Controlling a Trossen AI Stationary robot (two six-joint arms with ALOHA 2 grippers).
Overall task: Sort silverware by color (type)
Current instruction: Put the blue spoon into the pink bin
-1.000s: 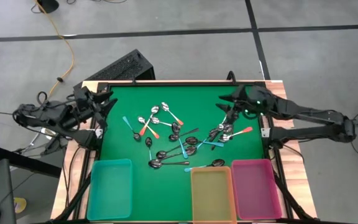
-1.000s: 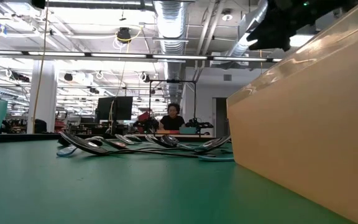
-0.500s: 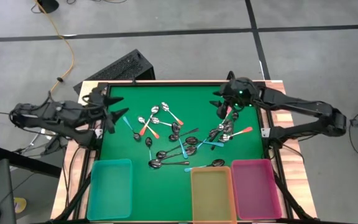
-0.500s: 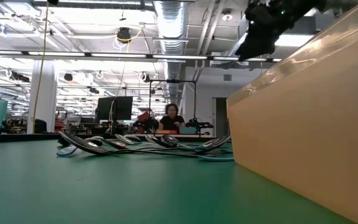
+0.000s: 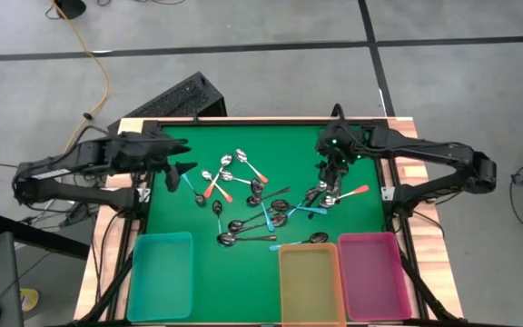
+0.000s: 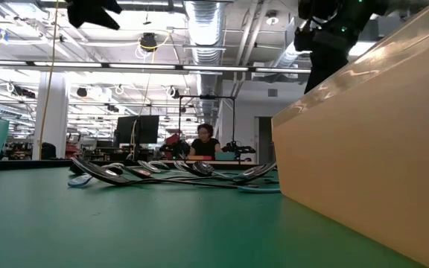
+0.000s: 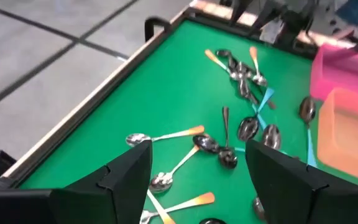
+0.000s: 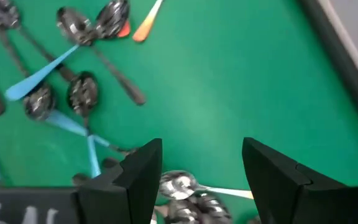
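Silverware: spoons [image 5: 263, 202] lie scattered and partly tangled on the green mat [image 5: 171, 213], none yet in a bin. Taking the mat as a clock face with the bins at 6 o'clock, a loose group sits near 10 to 11 o'clock, a dense knot at the centre, and another heap toward 2 to 3 o'clock.
Bins: teal bin [image 5: 161, 272], yellow bin [image 5: 309, 282] and pink bin [image 5: 372, 272] stand in a row along 6 o'clock, all looking empty from above.
Left gripper: left gripper [image 5: 182, 170] hovers at about 9 to 10 o'clock over the mat's edge, jaws spread wide, holding nothing; orange-handled spoons [image 7: 165, 136] lie just ahead of it.
Right gripper: right gripper [image 5: 334, 168] hangs at about 2 o'clock over the right-hand heap, jaws released and empty; a shiny spoon bowl [image 8: 178, 183] lies between its fingers, below them.
Handling: these look light, stiff and slick, with rounded polished bowls that would likely slide out of a pinch. Handles seem the better hold, taken across the narrow width near mid-length.
Risk: where handles cross, lifting one spoon may drag its neighbours; an outlying spoon is probably the easier first pick.
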